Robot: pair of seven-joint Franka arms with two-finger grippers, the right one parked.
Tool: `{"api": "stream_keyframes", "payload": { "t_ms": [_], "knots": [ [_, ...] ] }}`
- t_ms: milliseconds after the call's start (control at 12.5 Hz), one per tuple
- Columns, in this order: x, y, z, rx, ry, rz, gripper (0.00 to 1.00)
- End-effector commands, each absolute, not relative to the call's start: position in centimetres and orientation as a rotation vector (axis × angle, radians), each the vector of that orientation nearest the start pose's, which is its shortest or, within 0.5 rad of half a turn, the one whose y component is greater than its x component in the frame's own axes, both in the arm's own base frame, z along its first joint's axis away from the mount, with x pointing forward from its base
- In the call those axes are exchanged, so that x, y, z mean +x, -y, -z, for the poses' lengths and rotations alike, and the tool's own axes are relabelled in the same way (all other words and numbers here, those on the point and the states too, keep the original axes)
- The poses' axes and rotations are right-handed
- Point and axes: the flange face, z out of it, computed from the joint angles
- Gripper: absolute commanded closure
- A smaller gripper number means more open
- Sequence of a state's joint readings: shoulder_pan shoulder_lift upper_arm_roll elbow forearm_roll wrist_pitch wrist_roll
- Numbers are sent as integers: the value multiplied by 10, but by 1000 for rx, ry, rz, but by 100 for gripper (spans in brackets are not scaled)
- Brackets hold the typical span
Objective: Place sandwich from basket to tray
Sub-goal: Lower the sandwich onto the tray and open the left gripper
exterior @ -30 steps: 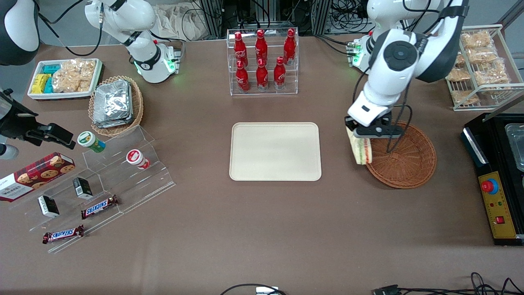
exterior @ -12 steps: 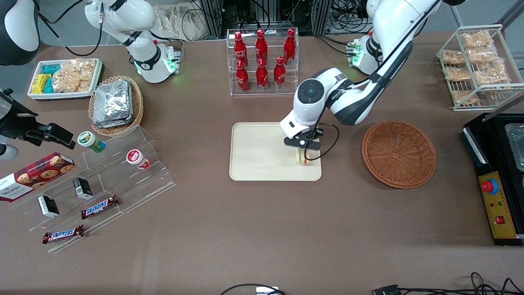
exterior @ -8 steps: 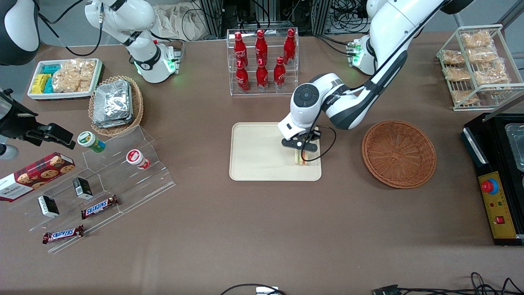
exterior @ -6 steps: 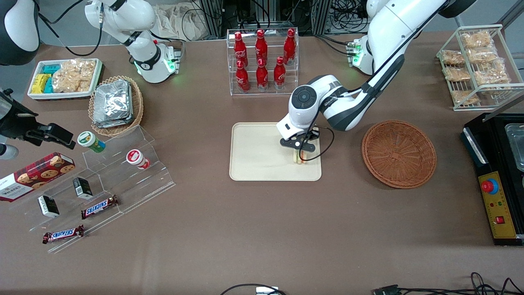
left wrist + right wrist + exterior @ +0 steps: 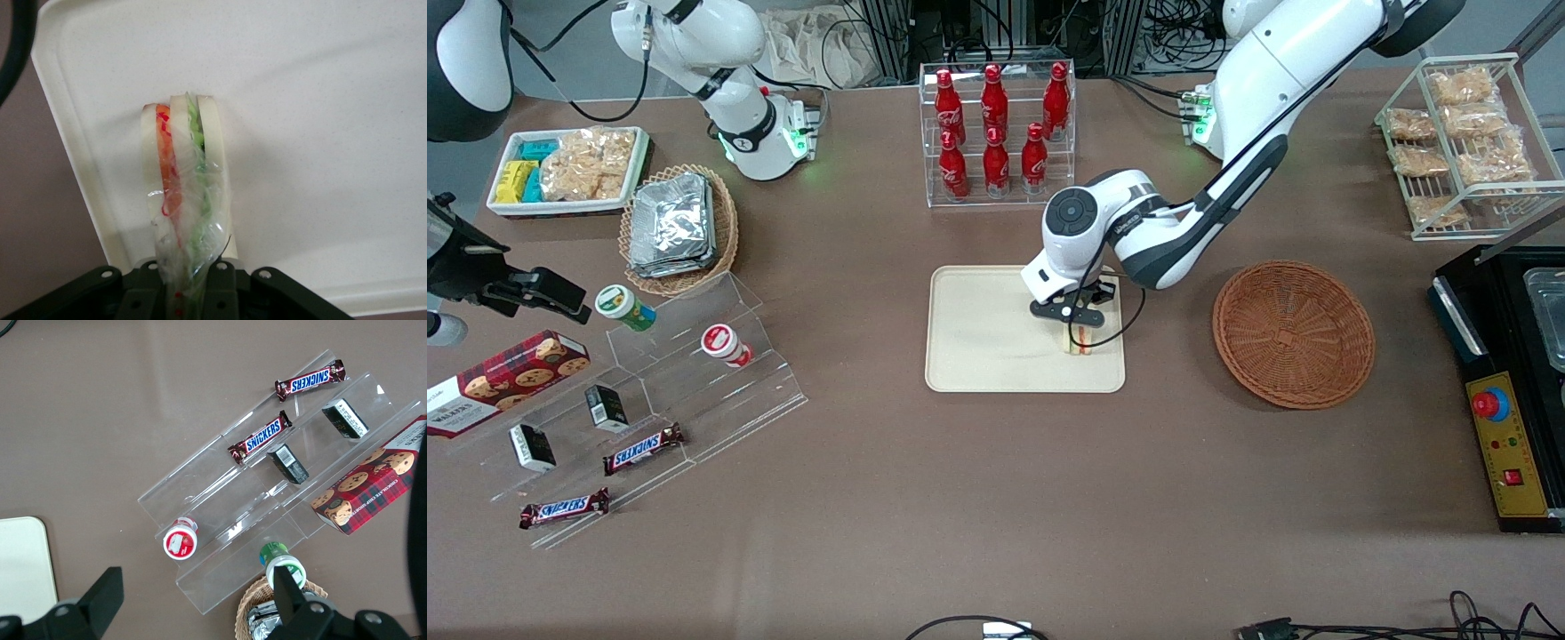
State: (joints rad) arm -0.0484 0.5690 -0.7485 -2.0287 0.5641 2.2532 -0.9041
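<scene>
Sandwich point(image 5: 183, 193), layered wedge in crinkled clear wrap, gripped by claw point(image 5: 1073, 322), on smooth cream tray point(image 5: 978, 347)

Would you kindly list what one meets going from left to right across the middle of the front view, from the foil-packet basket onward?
Tan basket of foil packets → tray → gripper, low over the tray, with the sandwich → reddish-brown basket → black box with a red button.

Gripper point(image 5: 1075, 324) low, fingers seemingly clamped.
</scene>
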Motion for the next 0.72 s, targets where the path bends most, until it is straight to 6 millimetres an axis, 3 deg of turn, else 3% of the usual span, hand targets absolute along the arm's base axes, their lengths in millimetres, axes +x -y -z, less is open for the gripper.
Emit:
{"api": "stream_keyframes", "payload": {
  "t_ms": [0,80,320,640],
  "knots": [
    [424,405,-215,-3009,-324,-73,32],
    [424,405,-216,-3009,-314,-73,0],
    [437,398,-228,-3017,-236,-43,0],
    [466,380,-262,-3030,-112,26,0]
  ]
}}
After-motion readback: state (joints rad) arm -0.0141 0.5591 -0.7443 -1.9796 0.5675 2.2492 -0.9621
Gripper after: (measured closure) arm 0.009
